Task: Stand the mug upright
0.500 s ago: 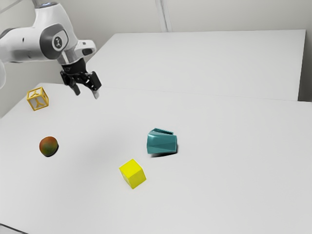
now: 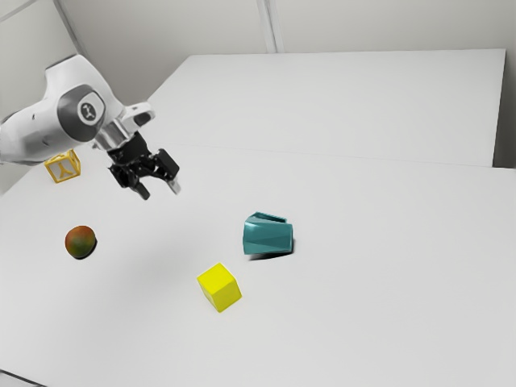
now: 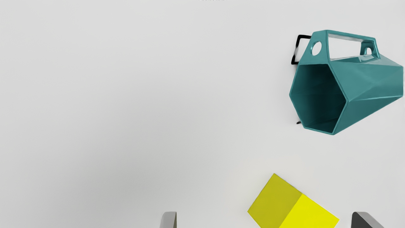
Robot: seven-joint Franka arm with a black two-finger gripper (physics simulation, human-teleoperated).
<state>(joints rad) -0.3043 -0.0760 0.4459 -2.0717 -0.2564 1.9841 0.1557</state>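
Tool (image 2: pixel 160 192) hangs wide and empty at the exterior view's upper left, mug (image 2: pixel 268 239) lies on its side on the desk (image 2: pixel 371 314) near frame centre, so grasp, righting and release look outstanding.

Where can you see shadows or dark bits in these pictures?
Exterior view: dark shadows under the teal, many-sided mug and the round orange-green ball; wrist view: soft grey shade on the smooth white table, and darkness inside the mug.
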